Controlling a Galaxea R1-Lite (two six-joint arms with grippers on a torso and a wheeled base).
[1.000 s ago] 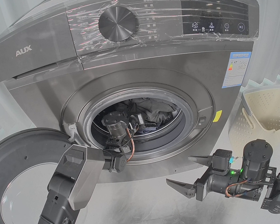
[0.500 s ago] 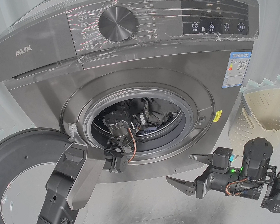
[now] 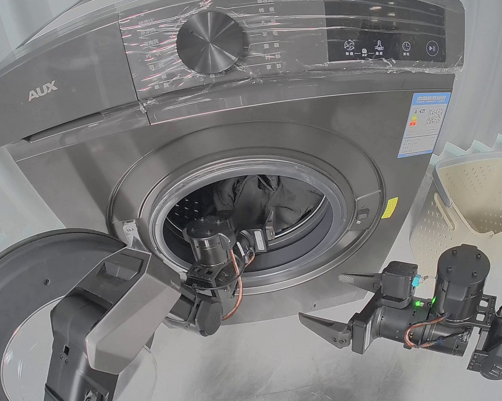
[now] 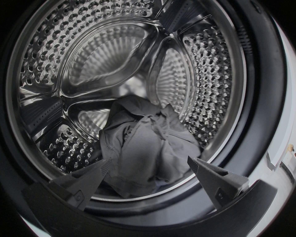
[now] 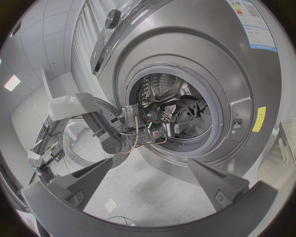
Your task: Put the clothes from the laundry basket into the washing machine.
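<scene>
head view, nearest item: right gripper (image 3: 321,300), held low above the grey floor (image 3: 261,373) in front of the washing machine (image 3: 237,118), fingers pointing to the robot's left, jaws spread wide with nothing between them. next: round door (image 3: 19,293), swung open on the machine's left side. the left arm rises past the door and ends at the lower edge of the machine's opening. left gripper (image 3: 269,223) sits at the mouth of the drum (image 4: 197,61), pointing inward. left wrist view shows its jaws released and well parted, holding nothing. clothes (image 4: 145,145): a dark grey crumpled bundle lying low in the drum, just beyond the fingertips; contact with the fingertips cannot be determined. laundry basket (image 3: 485,197): cream, perforated, tilted on the floor at the machine's right side, its inside facing the camera. farthest: control panel (image 3: 387,29) and round dial (image 3: 210,41) along the top of the machine front.
</scene>
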